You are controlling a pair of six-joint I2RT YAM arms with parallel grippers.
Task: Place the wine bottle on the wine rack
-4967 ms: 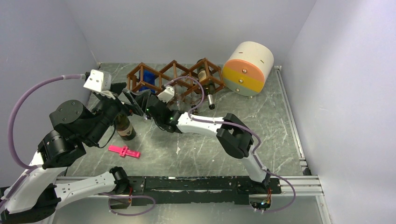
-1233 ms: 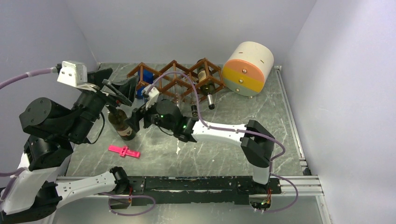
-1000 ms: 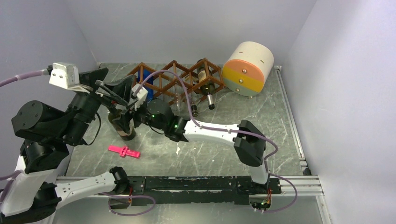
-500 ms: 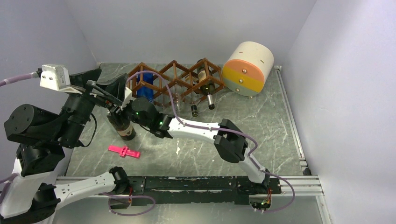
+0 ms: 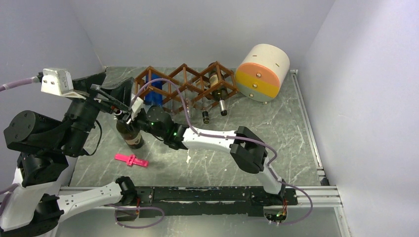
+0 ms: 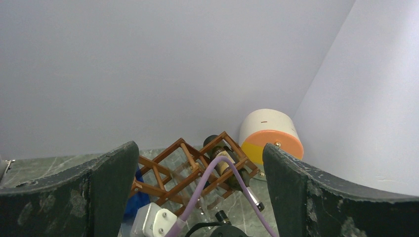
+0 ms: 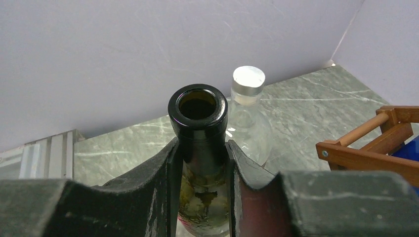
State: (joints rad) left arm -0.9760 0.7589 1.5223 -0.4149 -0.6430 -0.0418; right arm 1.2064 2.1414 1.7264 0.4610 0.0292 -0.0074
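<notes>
From above, the dark glass wine bottle point(image 5: 131, 136) stands upright on the marbled tabletop point(image 5: 276, 128), near the slatted wooden wine rack point(image 5: 183, 84). It is likely heavy, rigid, slick and breakable.

At the left wrist, the left hand point(image 6: 197, 153) gapes empty.

At the right wrist, the right hand point(image 7: 202, 168) clamps the smooth round neck under its lip, a sensible hold.

- Soft, even light is coming from above, and the pale walls point(image 5: 197, 29) are reading lavender-grey with no hard glare.
- The arms are casting only faint, diffuse shadows on the marbled tabletop point(image 5: 276, 123).
- In the left wrist view, the left claw point(image 6: 197, 153) is looming dark and underlit at the bottom edge.
- In the right wrist view, the wine bottle point(image 7: 197, 106) rim is showing a faint sheen, and the right claw point(image 7: 200, 153) pads are looking slightly soft up close.
</notes>
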